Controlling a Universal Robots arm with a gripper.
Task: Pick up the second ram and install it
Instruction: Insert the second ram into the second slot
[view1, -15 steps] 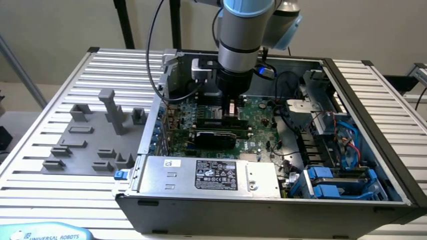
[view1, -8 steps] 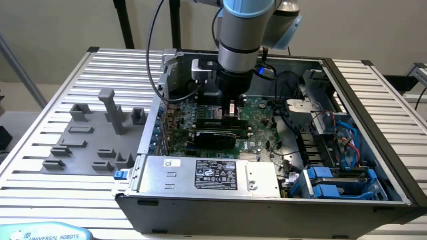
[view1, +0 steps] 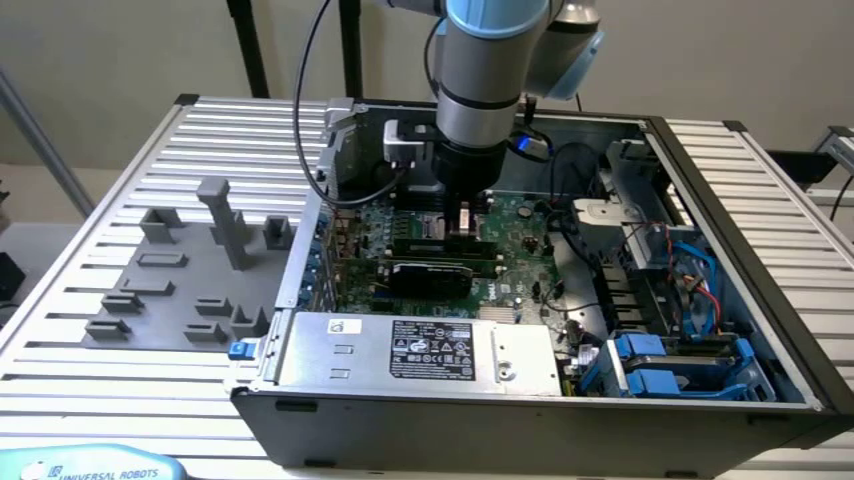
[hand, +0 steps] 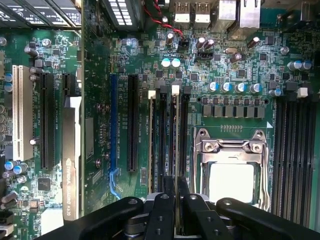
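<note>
— Inside the open PC case (view1: 534, 425), toward the tabletop's (view1: 80, 385) near edge: what's the gripper (hand: 176, 181) doing?
— Down over the motherboard (hand: 240, 70), fingers (hand: 167, 200) pinched nearly together on the second ram (hand: 175, 135).
— Ram's where exactly?
— Upright, edge-on between the fingers, lined up along the memory slots (hand: 161, 140) just beside the CPU socket (hand: 230, 150). Can't tell if it's seated or just above the slot.
— Anything outside the case?
— Grey fixture blocks (view1: 200, 270) on the tabletop, between the case wall and the edge at the exterior view's left. Arm (view1: 487, 60) stands vertical over the case.
</note>
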